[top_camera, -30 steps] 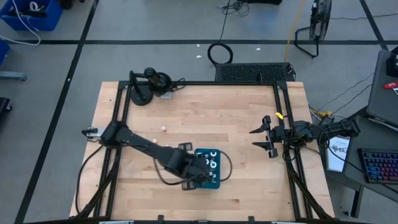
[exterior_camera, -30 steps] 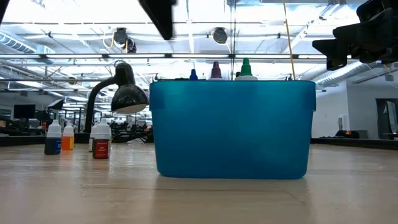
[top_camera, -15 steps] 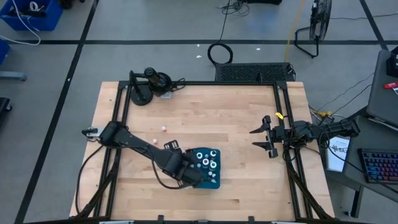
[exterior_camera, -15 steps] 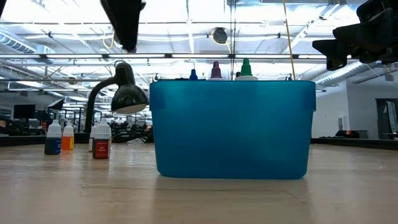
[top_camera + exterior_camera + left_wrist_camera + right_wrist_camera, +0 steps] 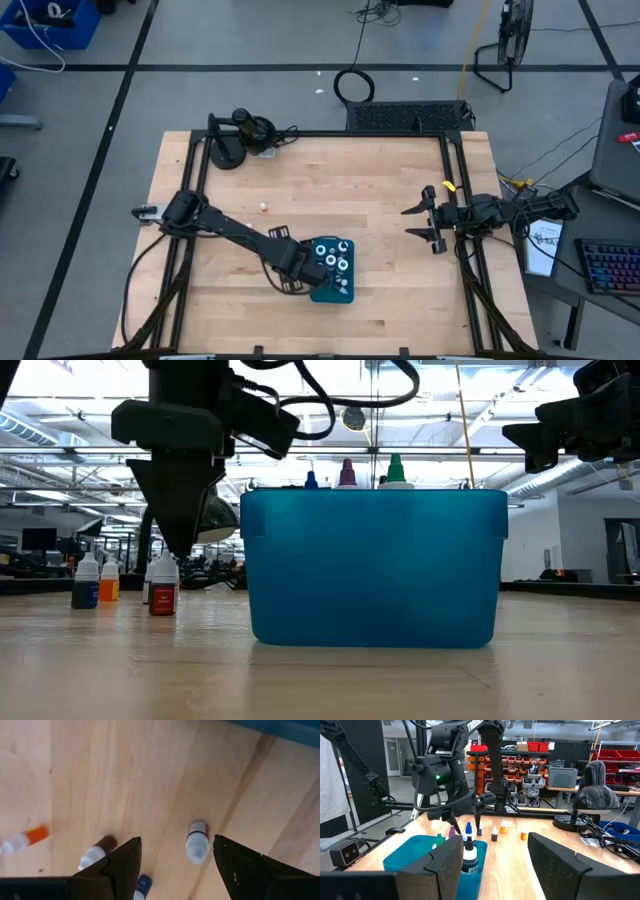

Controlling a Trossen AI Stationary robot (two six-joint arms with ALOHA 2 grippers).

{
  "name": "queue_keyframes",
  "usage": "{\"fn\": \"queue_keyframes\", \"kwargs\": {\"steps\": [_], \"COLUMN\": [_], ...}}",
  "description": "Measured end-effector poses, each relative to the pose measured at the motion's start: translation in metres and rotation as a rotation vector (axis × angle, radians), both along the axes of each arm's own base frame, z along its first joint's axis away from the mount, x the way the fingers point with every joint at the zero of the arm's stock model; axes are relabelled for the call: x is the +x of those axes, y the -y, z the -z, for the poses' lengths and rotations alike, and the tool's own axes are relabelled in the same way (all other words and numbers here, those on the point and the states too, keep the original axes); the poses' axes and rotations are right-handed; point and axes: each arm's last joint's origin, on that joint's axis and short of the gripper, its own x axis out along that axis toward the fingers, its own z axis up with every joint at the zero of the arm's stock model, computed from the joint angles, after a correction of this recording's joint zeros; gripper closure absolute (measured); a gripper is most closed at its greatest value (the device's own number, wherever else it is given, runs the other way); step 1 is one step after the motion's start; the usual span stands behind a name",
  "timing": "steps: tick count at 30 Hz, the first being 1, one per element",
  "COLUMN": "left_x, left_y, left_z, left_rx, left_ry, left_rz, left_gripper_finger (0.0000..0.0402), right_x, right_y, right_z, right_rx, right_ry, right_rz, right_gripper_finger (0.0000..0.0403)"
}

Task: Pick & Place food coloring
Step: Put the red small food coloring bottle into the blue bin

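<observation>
Several food coloring bottles with white caps (image 5: 331, 258) stand in the teal tray (image 5: 340, 296); their tips (image 5: 396, 468) poke above its wall (image 5: 370, 570). More bottles stand loose on the table left of the tray: a red-labelled one (image 5: 162, 593), a dark blue one (image 5: 85, 584) and an orange one (image 5: 108, 581). My left gripper (image 5: 289, 268) points down, open, just left of the tray and above the loose bottles. A white-capped, red-banded bottle (image 5: 197, 842) shows between its fingers, below them and untouched. My right gripper (image 5: 420, 222) waits open at the table's right edge.
A black desk lamp (image 5: 228, 150) stands at the table's far left corner. One small bottle (image 5: 262, 208) stands alone toward the table's middle left. In the left wrist view, brown (image 5: 97, 852), blue (image 5: 142, 885) and orange (image 5: 28, 837) bottles crowd near the left finger. Bare wood lies between tray and right arm.
My left gripper has moved from above the teal tray toward the table's left edge and then come down beside the tray, over the loose bottles. The bottles and the tray have stayed in place.
</observation>
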Motion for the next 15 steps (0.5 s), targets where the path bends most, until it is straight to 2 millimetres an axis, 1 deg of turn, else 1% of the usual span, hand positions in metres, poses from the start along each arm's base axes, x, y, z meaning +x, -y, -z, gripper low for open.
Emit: {"fn": "queue_keyframes", "kwargs": {"steps": [4, 9, 11, 13, 15], "left_x": [0.002, -0.003, -0.006, -0.013, -0.024], "left_y": [-0.002, -0.004, -0.006, -0.009, -0.013], "left_z": [0.007, 0.012, 0.006, -0.007, -0.022], "left_rx": [-0.042, -0.038, -0.041, -0.022, 0.003], "left_ry": [0.007, -0.019, -0.004, 0.042, 0.121], "left_rz": [0.036, 0.038, 0.043, 0.049, 0.046], "left_gripper_finger": [0.0170, 0.0185, 0.0190, 0.0194, 0.0198], "right_x": [0.000, 0.000, 0.000, 0.000, 0.000], "right_y": [0.000, 0.000, 0.000, 0.000, 0.000], "right_z": [0.000, 0.000, 0.000, 0.000, 0.000], "right_rx": [0.000, 0.000, 0.000, 0.000, 0.000], "right_ry": [0.000, 0.000, 0.000, -0.001, 0.000], "right_rz": [0.000, 0.000, 0.000, 0.000, 0.000], "right_gripper_finger": [0.0190, 0.0190, 0.0190, 0.0191, 0.0190]}}
